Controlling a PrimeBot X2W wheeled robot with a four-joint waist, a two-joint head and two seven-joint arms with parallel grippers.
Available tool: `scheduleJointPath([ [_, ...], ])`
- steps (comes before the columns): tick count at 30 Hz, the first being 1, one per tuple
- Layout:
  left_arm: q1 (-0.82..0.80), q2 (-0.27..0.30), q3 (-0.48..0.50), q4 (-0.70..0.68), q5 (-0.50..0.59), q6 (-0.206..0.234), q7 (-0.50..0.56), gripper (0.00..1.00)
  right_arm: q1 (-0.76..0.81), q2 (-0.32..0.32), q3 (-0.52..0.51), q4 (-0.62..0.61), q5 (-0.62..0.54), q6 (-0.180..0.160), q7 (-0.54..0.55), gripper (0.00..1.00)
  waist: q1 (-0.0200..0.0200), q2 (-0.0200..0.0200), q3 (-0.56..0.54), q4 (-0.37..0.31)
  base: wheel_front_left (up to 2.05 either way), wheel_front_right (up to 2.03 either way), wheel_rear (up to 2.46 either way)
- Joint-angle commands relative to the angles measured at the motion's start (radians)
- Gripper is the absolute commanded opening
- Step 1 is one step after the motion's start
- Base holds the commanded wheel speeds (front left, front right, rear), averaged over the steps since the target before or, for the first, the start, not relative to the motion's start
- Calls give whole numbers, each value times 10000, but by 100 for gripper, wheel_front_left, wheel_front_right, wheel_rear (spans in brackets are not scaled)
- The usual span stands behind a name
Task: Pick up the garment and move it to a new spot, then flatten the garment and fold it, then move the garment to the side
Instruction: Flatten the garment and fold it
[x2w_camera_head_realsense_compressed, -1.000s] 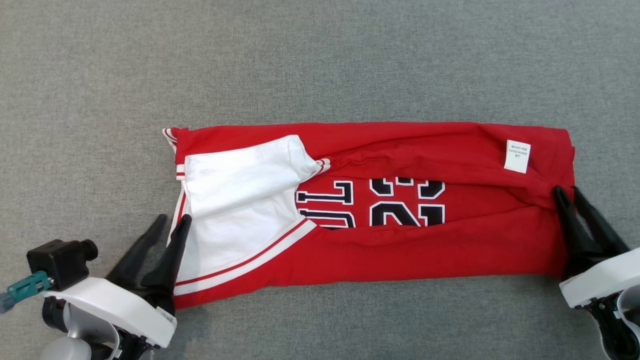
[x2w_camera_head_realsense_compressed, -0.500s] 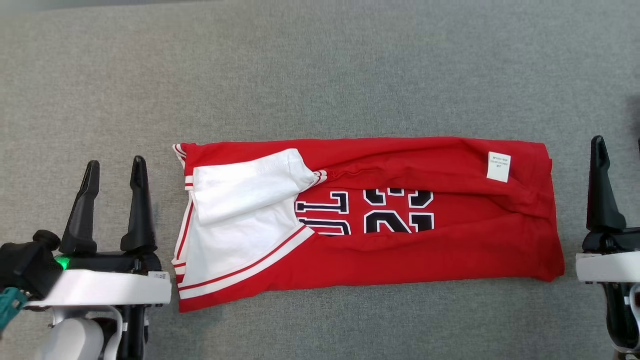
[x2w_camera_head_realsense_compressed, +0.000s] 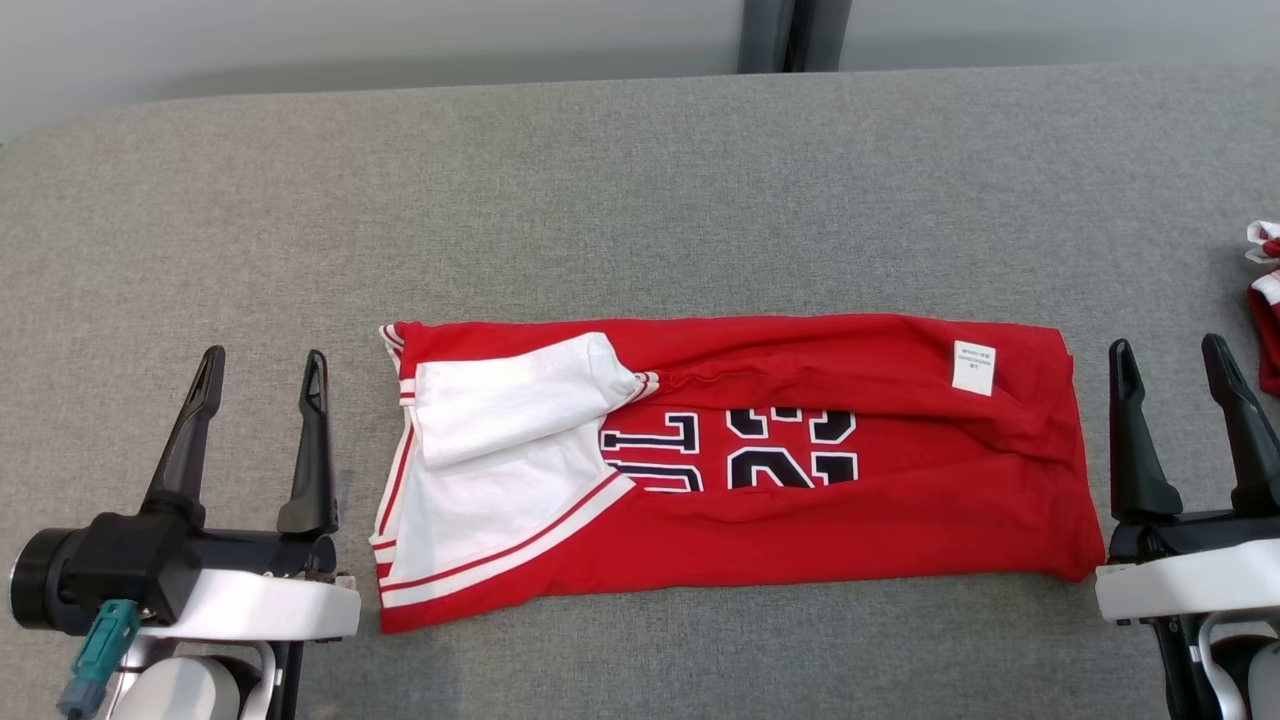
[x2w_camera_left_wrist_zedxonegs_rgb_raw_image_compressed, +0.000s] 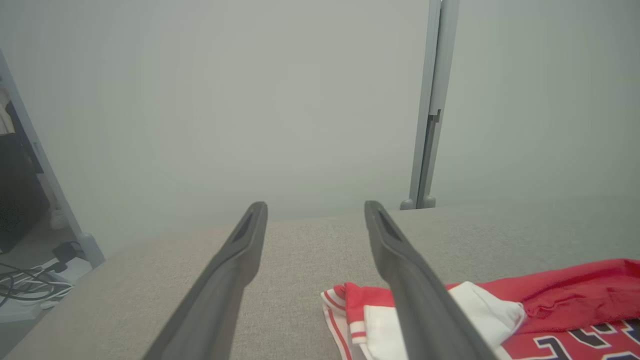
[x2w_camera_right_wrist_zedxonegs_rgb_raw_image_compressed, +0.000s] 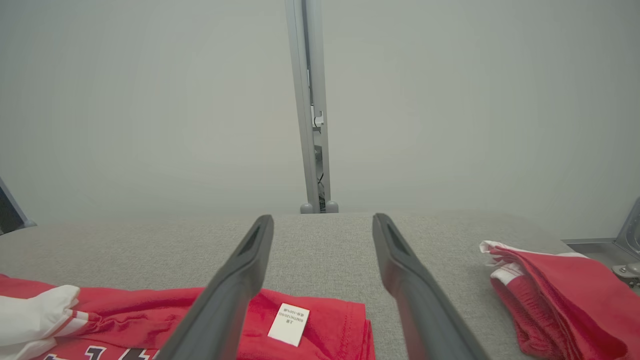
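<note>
Garment (x2w_camera_head_realsense_compressed: 760, 520) lies long side to side | left gripper (x2w_camera_head_realsense_compressed: 265, 353) beside white end, spread wide, empty | right gripper (x2w_camera_head_realsense_compressed: 1167, 343) beside other end, spread wide, empty

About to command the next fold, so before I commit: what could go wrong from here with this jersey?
1. The white sleeve lies loose on the left end of the jersey; the open left end effector might pinch only it, undoing the fold.
2. A second red garment sits just past the open right end effector; a sideways move could snag it.
</note>
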Motion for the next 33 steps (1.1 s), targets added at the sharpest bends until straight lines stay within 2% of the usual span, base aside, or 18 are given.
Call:
scheduleJointPath([
  [1,-16,21,17,84,80,-54,-34,100,87,-22,-50,60,-26,-4,-22,100,0,-1,-29,16,0,0,0],
  [10,-160,-110,-132,657,216,-293,-35,100,6,50,-92,320,55,-4,43,100,0,-1,-68,143,0,0,0],
  [20,-357,-177,-228,717,306,-403,-35,100,-322,-300,-200,576,131,-4,192,100,0,-1,72,357,0,0,0],
  [26,-600,-286,-319,732,401,-472,-36,100,-829,-651,-739,2128,373,-4,334,100,0,-1,370,510,0,0,0],
  [33,-956,-533,-475,908,490,-692,-36,100,-1669,-777,-59,4740,832,-2,56,100,0,-1,733,725,0,0,0],
])
